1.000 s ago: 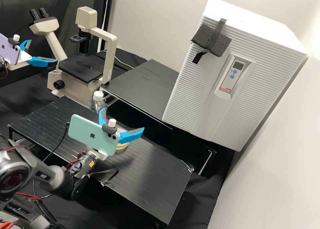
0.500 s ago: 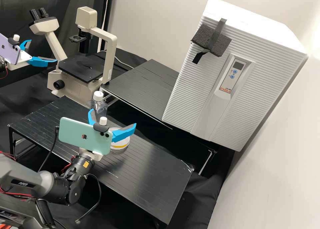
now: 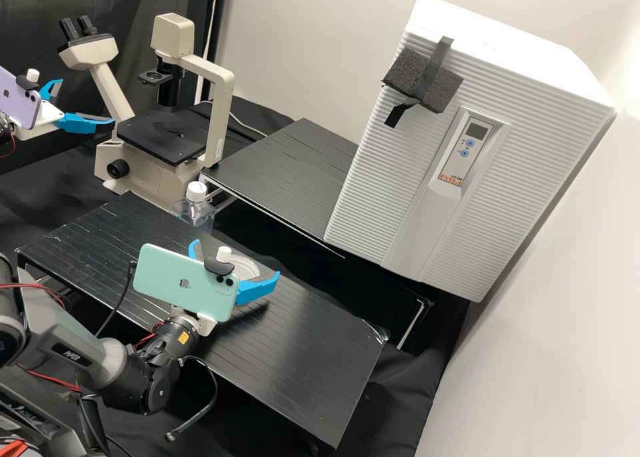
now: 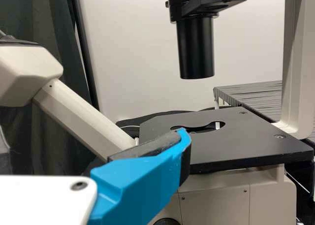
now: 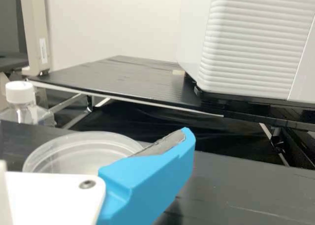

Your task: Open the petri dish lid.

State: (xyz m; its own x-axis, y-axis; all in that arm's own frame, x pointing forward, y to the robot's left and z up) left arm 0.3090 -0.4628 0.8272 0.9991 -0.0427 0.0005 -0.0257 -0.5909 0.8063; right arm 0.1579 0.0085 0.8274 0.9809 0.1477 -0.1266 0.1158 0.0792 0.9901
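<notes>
On the far left stands a cream microscope (image 3: 150, 174) with twin black eyepieces (image 3: 77, 27) and a flat black stage (image 3: 150, 134). To its right, a black-topped table (image 3: 287, 170) reaches toward a large white ribbed cabinet (image 3: 373, 190) on the right. The cabinet's front has a grey control panel (image 3: 453, 167) with a dark screen and blue buttons, and a dark foam block (image 3: 407, 70) under black tape (image 3: 437, 60). A clear bottle (image 3: 197, 212) with a white cap is by the far edge of the near black table (image 3: 300, 350). Behind are a dark curtain (image 3: 30, 10) and a pale wall (image 3: 300, 50).

The right hand (image 3: 235, 259) has its blue fingers apart around the petri dish (image 3: 248, 266) above the black table (image 3: 313, 350)
</notes>
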